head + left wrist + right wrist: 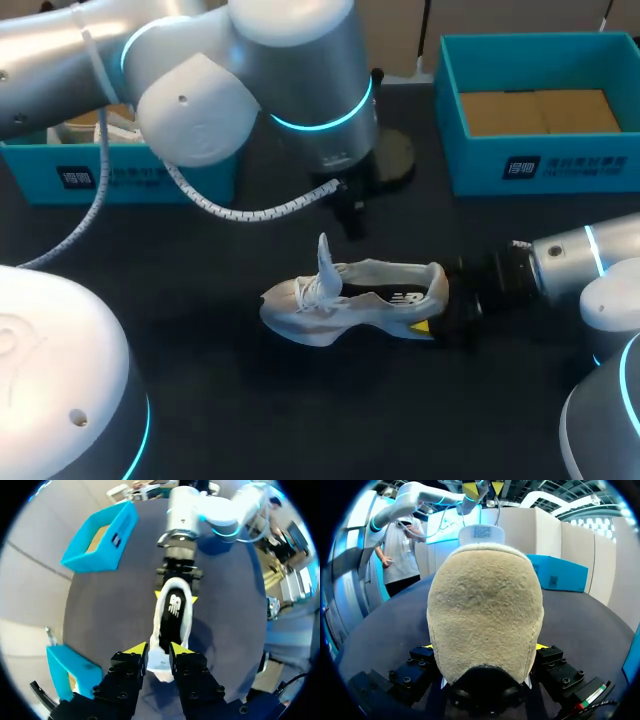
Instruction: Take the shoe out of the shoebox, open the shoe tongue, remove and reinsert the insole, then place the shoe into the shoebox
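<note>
table (220, 400): dark top, with everything below set on or over it.
shoe (350, 300): white, in the middle of the table, upright on its sole, toe to 9 o'clock and heel to 3 o'clock. it is outside both boxes. i cannot tell whether the sole rests fully on the table.
right gripper (175, 596): comes in low from 3 o'clock. its jaws pinch the shoe's heel, one yellow tip on each side of the tan heel.
insole (174, 607): dark with a white mark, lying flat inside the shoe.
laces (312, 292): white and loose over the front of the shoe.
tongue (324, 258): pulled up and standing nearly straight, at the toe end of the opening.
left gripper (159, 649): hangs above the tongue, pointing down. its jaws are a little spread. from its own wrist the tongue shows between them, but the right wrist view shows a gap between the tips and the tongue's top, so they hold nothing.
left box (150, 180): blue, at 10 o'clock from the shoe, mostly hidden by the left arm. something white shows inside.
right box (560, 165): blue, at 2 o'clock from the shoe, well apart from it, with a brown cardboard floor.
</note>
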Tool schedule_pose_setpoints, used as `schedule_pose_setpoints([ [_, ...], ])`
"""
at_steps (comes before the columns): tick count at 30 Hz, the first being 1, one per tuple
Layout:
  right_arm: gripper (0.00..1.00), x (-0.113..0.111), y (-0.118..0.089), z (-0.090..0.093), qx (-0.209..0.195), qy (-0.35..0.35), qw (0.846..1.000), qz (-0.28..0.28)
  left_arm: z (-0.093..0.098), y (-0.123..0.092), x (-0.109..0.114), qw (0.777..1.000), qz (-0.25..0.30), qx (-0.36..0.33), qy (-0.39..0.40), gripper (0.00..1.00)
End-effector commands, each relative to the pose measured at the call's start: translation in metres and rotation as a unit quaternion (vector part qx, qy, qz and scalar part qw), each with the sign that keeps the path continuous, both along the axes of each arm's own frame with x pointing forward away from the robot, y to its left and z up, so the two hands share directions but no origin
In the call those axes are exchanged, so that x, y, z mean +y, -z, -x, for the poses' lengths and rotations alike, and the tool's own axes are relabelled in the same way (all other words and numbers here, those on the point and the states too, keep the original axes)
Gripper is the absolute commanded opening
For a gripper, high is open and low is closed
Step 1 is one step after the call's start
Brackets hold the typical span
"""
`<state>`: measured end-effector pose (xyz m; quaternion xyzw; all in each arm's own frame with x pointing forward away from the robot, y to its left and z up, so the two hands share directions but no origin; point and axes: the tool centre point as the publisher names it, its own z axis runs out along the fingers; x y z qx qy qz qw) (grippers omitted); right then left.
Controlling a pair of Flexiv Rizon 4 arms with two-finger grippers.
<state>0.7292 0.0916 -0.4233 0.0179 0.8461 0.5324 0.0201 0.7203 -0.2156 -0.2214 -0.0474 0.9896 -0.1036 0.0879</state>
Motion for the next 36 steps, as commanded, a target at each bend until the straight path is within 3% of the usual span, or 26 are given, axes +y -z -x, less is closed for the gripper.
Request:
schedule_pose_setpoints([
  [1,0.00,0.001,0.001,0.001,0.000,0.001,1.000,0.001,0.005,-0.004,-0.009,0.996,0.016,0.010,0.087,0.29],
  [5,0.00,0.001,0.001,0.001,0.000,0.001,1.000,0.001,0.010,-0.004,-0.017,0.995,0.014,0.021,0.093,0.26],
  [7,0.00,0.001,0.001,0.001,0.000,0.001,1.000,0.001,0.012,0.001,-0.020,0.994,0.012,0.026,0.101,0.03],
  [8,0.00,0.001,0.001,0.001,0.000,0.001,1.000,0.001,0.013,0.002,-0.021,0.994,0.011,0.030,0.102,0.00],
  [16,0.00,0.001,0.001,0.001,0.000,0.001,1.000,0.001,0.024,0.030,-0.021,0.984,-0.001,0.022,0.175,0.00],
  [25,0.00,0.001,0.001,0.001,0.000,0.001,1.000,0.001,0.027,0.059,-0.025,0.984,-0.009,0.017,0.176,0.00],
  [36,0.00,0.001,0.001,0.001,0.000,0.001,1.000,0.001,0.027,0.060,-0.026,0.985,-0.010,0.018,0.174,0.00],
])
